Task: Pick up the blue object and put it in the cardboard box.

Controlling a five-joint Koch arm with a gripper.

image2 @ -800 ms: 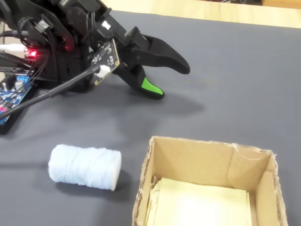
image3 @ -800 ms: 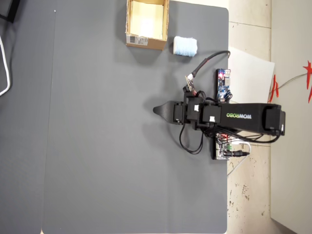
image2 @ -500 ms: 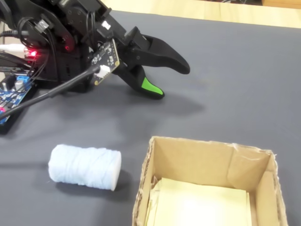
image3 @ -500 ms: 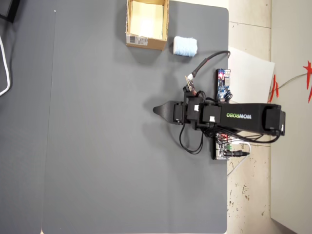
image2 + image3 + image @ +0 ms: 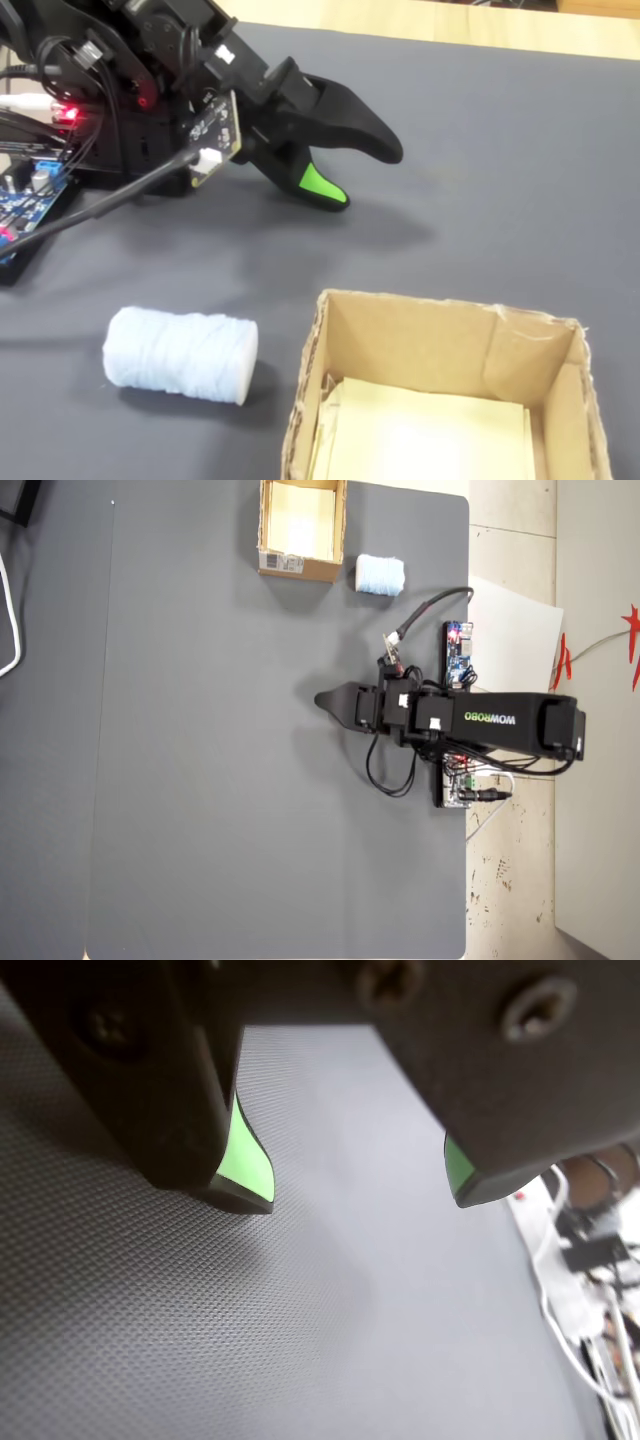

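Note:
The blue object (image 5: pixel 180 355), a pale blue roll with whitish ends, lies on its side on the grey mat just left of the cardboard box (image 5: pixel 440 305) in the fixed view. Seen from overhead, the blue object (image 5: pixel 380 575) sits right beside the cardboard box (image 5: pixel 300 567) near the mat's top edge. My gripper (image 5: pixel 362 175) hovers low over bare mat, well apart from both. In the wrist view my gripper (image 5: pixel 360 1195) is open, with green-padded fingertips (image 5: pixel 245 1160) spread wide and only mat between them. In the overhead view my gripper (image 5: pixel 325 700) points left.
A blue circuit board (image 5: pixel 25 195) and black cables (image 5: pixel 110 195) lie by the arm's base. The overhead view shows another board (image 5: pixel 458 655) at the mat's right edge and a white cable (image 5: pixel 8 610) at far left. White wires (image 5: pixel 580 1260) show in the wrist view.

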